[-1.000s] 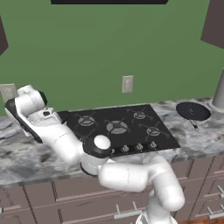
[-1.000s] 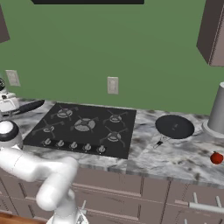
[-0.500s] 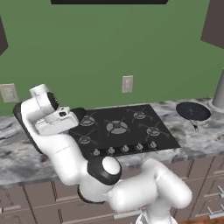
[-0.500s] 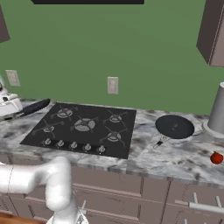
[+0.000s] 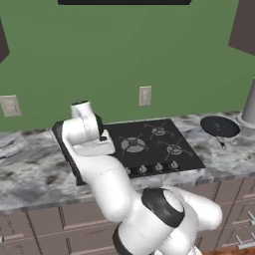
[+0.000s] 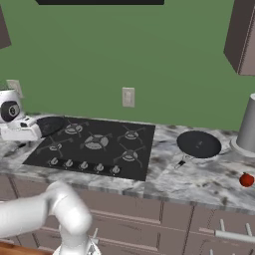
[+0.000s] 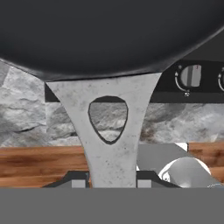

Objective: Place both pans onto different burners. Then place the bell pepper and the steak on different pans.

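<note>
1. Gripper clamped on the grey, pierced handle of a black pan; dark finger tips pressed against either side of the handle in the hand view.
2. Held pan carried at the far left corner of the cooktop, apparently above the surface, though hard to judge from the right base view.
3. Hand just left of that pan, over the grey marbled counter; in the left base view, mostly hidden behind the white arm.
4. Second pan resting on the counter to the right of the cooktop, short handle pointing toward the near edge, well apart from the burners.
5. Small red round item, probably the bell pepper, lying on the counter near the right edge, nearer than the second pan.
6. Grey cylindrical container standing far right, just beside the second pan.
7. Row of silver knobs along the near edge of the cooktop.
</note>
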